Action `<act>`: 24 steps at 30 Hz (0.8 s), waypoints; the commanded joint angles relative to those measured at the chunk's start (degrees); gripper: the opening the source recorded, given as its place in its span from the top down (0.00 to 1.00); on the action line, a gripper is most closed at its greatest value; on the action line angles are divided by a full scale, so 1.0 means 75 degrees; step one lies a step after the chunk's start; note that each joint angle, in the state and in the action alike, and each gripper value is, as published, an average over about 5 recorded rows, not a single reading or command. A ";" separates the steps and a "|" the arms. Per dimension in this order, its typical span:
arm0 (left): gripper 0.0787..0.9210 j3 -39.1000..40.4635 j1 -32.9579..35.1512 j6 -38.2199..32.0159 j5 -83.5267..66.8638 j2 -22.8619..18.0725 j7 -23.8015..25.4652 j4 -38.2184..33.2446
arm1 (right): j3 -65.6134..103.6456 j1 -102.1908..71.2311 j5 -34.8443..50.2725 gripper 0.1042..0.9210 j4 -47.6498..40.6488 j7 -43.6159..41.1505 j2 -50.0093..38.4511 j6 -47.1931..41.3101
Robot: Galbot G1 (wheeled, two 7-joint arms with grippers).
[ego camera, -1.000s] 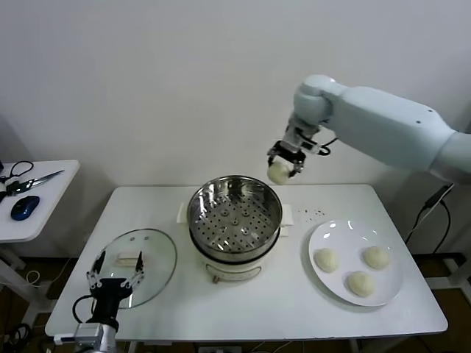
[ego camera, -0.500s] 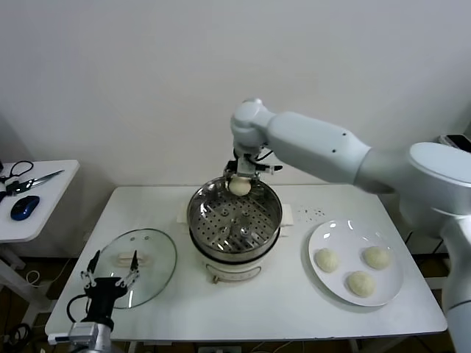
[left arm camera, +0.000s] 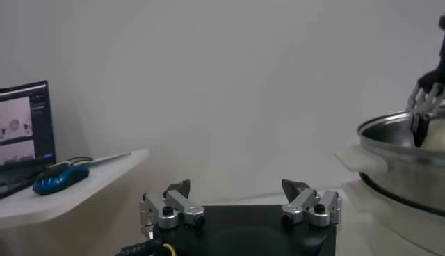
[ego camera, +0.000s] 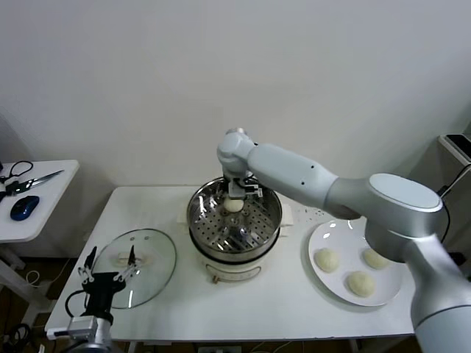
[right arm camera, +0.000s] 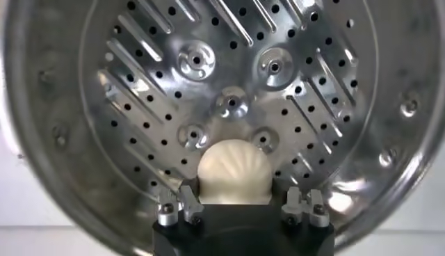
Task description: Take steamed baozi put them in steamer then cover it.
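The steamer [ego camera: 197, 220] stands mid-table, a shiny perforated basket on a cream pot base. My right gripper [ego camera: 234, 193] reaches down into its far side. One steamed baozi [right arm camera: 233, 170] rests on the perforated floor [right arm camera: 139, 83] between the fingers of the right gripper [right arm camera: 240, 198], which stand open with a gap at one side of the bun. Three more baozi [ego camera: 359, 283] lie on the white plate [ego camera: 335, 290] at the right. The glass cover [ego camera: 154, 254] lies flat at the front left. My left gripper [ego camera: 108, 266] hovers open over its near edge, empty [left arm camera: 238, 189].
A small side table [ego camera: 44, 213] at the far left holds scissors and a blue mouse [ego camera: 24, 207]. A white wall stands close behind the table. Bare tabletop shows in front of the steamer and between it and the plate.
My right arm swung left from beyond the steamer's right rim and lowered the baozi into the basket; its jaws have parted. The left gripper drifted slightly left.
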 commanded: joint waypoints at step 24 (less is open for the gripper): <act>0.12 0.0037 0.0094 0.0057 0.0010 0.0050 -0.0029 -0.0357 | -0.3465 0.4215 0.7936 0.12 0.4050 0.0852 -0.5402 -0.6337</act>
